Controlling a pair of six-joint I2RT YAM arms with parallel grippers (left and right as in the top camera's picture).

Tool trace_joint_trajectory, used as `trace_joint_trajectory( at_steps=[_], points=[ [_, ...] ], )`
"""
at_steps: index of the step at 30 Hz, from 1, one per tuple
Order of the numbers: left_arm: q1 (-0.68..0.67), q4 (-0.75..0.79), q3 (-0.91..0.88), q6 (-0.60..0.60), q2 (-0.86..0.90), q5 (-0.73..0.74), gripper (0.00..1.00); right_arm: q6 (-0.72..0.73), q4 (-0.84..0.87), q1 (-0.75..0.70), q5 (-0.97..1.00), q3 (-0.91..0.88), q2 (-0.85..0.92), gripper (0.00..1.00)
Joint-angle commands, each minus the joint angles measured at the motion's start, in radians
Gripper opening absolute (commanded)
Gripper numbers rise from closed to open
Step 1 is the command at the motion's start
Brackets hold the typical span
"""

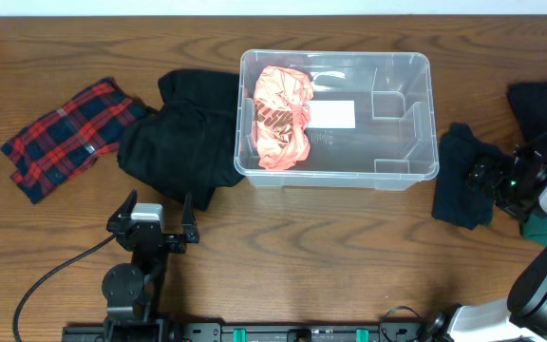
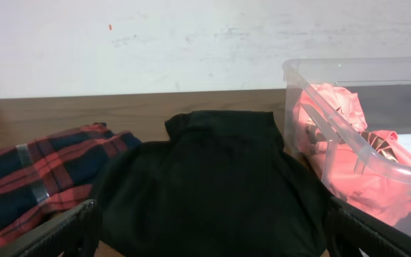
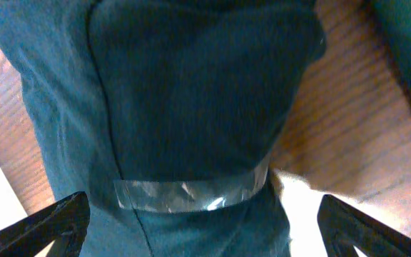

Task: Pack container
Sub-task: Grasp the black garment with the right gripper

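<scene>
Clothing lies spread over a wooden table. The container sits in the upper middle of the overhead view, upright and with no lid on it. A crumpled pink garment fills its left end, and a white label shows on the base just right of the garment. The right half of the container holds nothing but its moulded notches.

A black garment is heaped against the container's left wall, touching it. Further left, a folded red and blue plaid cloth lies partly tucked against the black heap. In the left wrist view a strip of clear tape crosses the plaid cloth.

The left gripper sits in the lower left of the overhead view, near the front edge of the black garment. Its jaws stand wide apart and hold nothing.

Right of the container, apart from it, a folded dark cloth lies on the table. Another dark cloth lies in the upper right corner. The right gripper is over the folded dark cloth, its jaws spread wide to either side and not clamped on it. In the right wrist view a band of clear tape wraps across that cloth.
</scene>
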Motion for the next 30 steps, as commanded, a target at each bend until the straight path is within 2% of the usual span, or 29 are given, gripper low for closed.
trace_joint_trajectory(
  at_steps=[1,7,12,19,22,27,30],
  points=[
    [0.003,-0.018,-0.026,-0.009,0.0,0.003,0.98,-0.026,0.038,-0.009,-0.007,-0.028,0.006,0.99],
    [0.003,-0.018,-0.026,-0.009,0.0,0.003,0.98,-0.026,0.112,-0.009,-0.007,-0.089,0.006,0.98],
    [0.003,-0.018,-0.026,-0.009,0.0,0.003,0.98,-0.026,0.11,-0.009,-0.008,-0.09,0.006,0.71],
    [0.003,-0.018,-0.026,-0.009,0.0,0.003,0.98,-0.026,0.107,-0.009,-0.008,-0.09,0.006,0.61],
    [0.003,-0.018,-0.026,-0.009,0.0,0.002,0.98,-0.026,0.106,-0.009,-0.02,-0.086,0.005,0.48],
    [0.003,-0.018,-0.026,-0.009,0.0,0.002,0.98,-0.026,0.103,-0.009,-0.047,-0.063,-0.01,0.18],
    [0.003,-0.018,-0.026,-0.009,0.0,0.003,0.98,-0.026,0.089,-0.009,-0.047,-0.047,-0.031,0.11]
  ],
)
